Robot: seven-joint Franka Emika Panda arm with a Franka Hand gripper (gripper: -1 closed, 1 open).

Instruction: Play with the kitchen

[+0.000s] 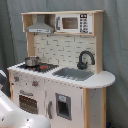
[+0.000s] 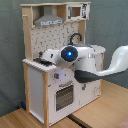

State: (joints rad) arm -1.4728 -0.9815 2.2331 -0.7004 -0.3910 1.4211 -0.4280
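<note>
Reach carried my white arm (image 2: 85,62) in front of the pale-wood toy kitchen; claw's grip unreadable.

Robot arm (image 2: 87,62): white, reaching in horizontally from the second exterior view's right, blue-lit joint facing camera; end effector's state indiscernible.

Both exterior views face the kitchen (image 1: 65,75) (image 2: 45,90) from opposite front corners.
</note>
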